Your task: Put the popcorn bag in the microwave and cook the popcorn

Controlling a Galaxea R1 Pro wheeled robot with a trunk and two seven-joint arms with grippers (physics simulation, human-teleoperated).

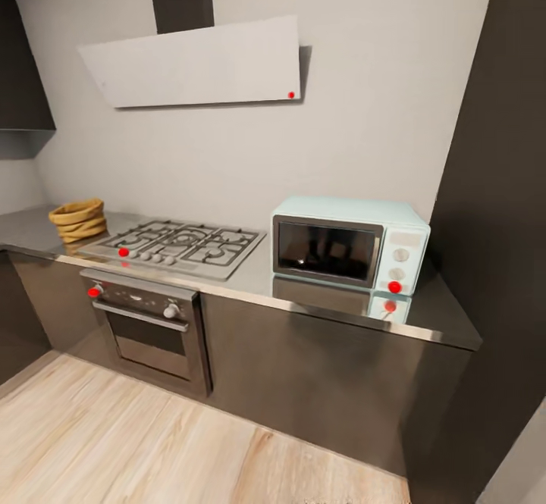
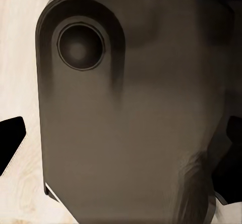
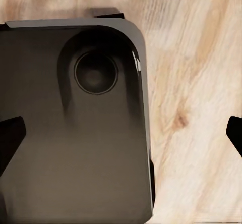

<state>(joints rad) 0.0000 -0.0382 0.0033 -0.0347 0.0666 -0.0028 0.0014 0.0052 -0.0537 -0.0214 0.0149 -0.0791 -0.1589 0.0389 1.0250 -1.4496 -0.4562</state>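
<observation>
Far over on the left end of the table (image 1: pixel 250 280) sits the popcorn bag (image 1: pixel 78 220), well apart from the shut microwave (image 1: pixel 349 244) on the right, so the left tool (image 2: pixel 121 148), fingers apart above the floor, seems nearer.

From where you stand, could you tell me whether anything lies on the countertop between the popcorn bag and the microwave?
Yes: the gas hob sits in the countertop between the popcorn bag at its far left and the microwave on the right. It is low and flat, so the bag could probably be carried over it. The microwave door looks closed.
</observation>
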